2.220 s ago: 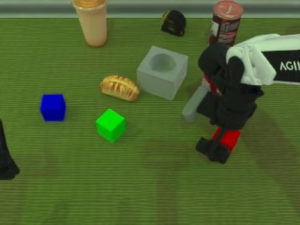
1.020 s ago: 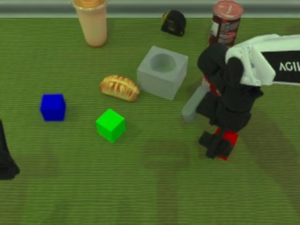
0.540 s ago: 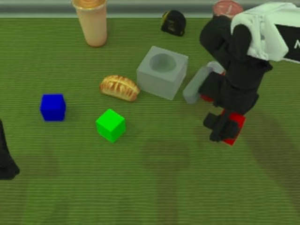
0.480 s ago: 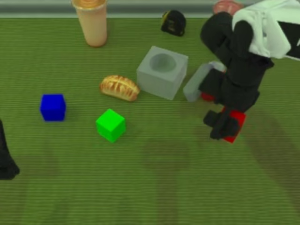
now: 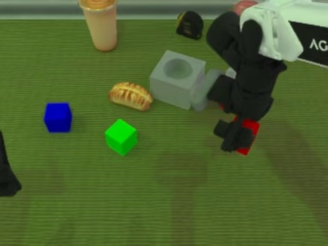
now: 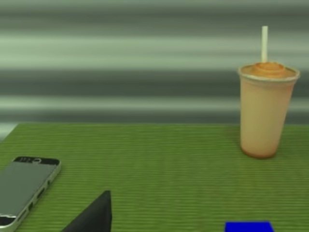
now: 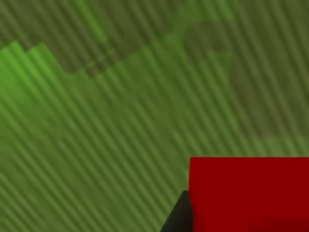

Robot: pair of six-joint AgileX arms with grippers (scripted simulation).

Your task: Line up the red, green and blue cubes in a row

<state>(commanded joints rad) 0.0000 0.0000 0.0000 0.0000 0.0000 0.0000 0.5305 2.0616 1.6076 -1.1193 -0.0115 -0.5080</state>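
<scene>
Red is the colour of the small plain cube (image 5: 248, 134) held tight between the black fingers of the right gripper (image 5: 234, 137), at the right side of the green mat (image 5: 169, 205). My right arm reaches in from the far right and bends down, its gripper pointing at the mat. The small bright green cube (image 5: 121, 136) sits left of the middle. The small deep blue cube (image 5: 57, 117) sits further left, apart from it. My left gripper (image 5: 7, 177) is parked at the left edge; I cannot tell how its fingers are.
</scene>
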